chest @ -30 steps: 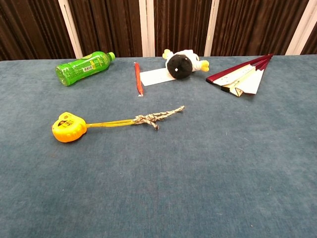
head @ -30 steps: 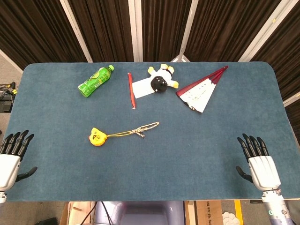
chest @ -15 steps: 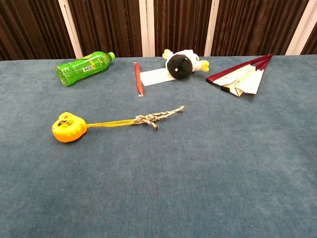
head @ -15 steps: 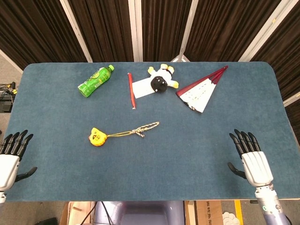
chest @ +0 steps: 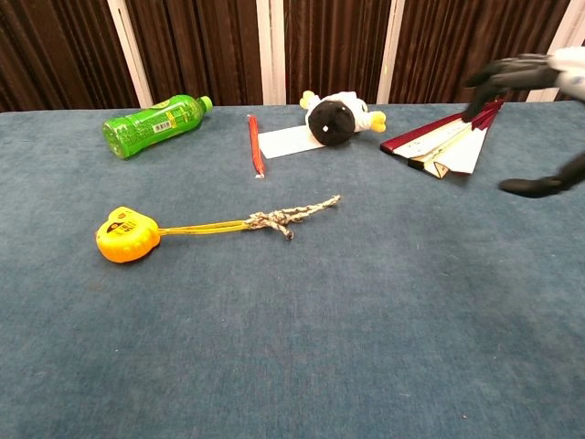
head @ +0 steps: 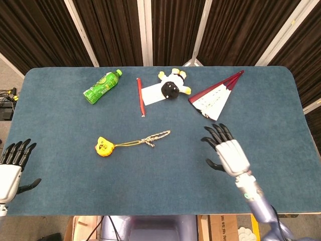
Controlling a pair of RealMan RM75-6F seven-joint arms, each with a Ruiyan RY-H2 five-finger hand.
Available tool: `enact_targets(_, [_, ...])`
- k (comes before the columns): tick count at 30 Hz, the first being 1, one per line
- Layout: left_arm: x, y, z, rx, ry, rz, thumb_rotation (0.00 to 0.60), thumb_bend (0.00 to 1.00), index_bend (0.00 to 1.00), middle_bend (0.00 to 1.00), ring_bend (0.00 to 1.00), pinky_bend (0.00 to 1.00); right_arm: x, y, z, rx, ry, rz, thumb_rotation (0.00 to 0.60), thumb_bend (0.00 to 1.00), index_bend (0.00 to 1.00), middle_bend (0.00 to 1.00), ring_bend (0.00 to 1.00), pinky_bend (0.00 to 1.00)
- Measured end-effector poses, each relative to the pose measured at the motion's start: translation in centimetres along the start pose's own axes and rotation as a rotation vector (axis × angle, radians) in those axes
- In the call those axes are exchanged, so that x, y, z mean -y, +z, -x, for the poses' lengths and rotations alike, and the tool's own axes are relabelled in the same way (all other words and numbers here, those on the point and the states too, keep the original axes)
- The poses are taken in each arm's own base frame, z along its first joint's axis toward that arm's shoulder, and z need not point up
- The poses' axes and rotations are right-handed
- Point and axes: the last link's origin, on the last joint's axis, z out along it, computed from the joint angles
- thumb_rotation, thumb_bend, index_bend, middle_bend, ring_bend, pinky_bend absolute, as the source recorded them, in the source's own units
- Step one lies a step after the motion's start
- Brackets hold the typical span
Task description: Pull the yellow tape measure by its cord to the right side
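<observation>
The yellow tape measure [head: 103,146] [chest: 124,234] lies left of the table's middle. Its yellow strap runs right into a braided grey cord [head: 156,136] [chest: 291,216] that ends near the centre. My right hand [head: 228,150] [chest: 539,87] hovers open above the table, fingers spread, well to the right of the cord's free end and not touching it. My left hand [head: 11,168] stays open at the near left corner, shown only in the head view.
Along the back lie a green bottle [head: 102,86] [chest: 152,124], a red pen [head: 141,97], a white card under a black-and-white plush toy [head: 171,86] [chest: 336,117], and a folded fan [head: 216,95] [chest: 446,140]. The blue cloth [head: 281,115] covers the table.
My right hand has risen from the near right edge and travelled left and forward toward the middle, now entering the chest view. The left hand, tape measure and cord have not moved.
</observation>
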Motion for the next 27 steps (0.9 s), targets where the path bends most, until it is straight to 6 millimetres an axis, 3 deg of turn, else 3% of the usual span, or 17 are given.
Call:
enact_targets(6, [-0.2,0.1,0.0,0.002,0.002,0.015,0.6,0.0,0.0,0.0,0.0,0.0,2.4,4.4,2.5,0.032,-0.027,-0.041,0.6,0.26,0.38,0.17,0.05,0.04])
enact_targets(12, [-0.1,0.3,0.2,0.009,-0.005,0.015,0.6,0.0,0.0,0.0,0.0,0.0,3.3,7.0,5.6,0.072,-0.05,-0.03,0.6,0.26,0.42,0.19,0.06,0.04])
enact_targets(19, [-0.1,0.6,0.4,0.023,-0.015,0.012,0.6,0.0,0.0,0.0,0.0,0.0,4.1,10.1,9.2,0.102,-0.066,0.001,0.6,0.32,0.5,0.21,0.07,0.05])
enact_targets(27, [0.1,0.8,0.6,0.036,-0.024,-0.005,0.6,0.0,0.0,0.0,0.0,0.0,4.4,13.1,11.6,0.107,-0.055,0.045,0.6,0.37,0.52,0.21,0.07,0.05])
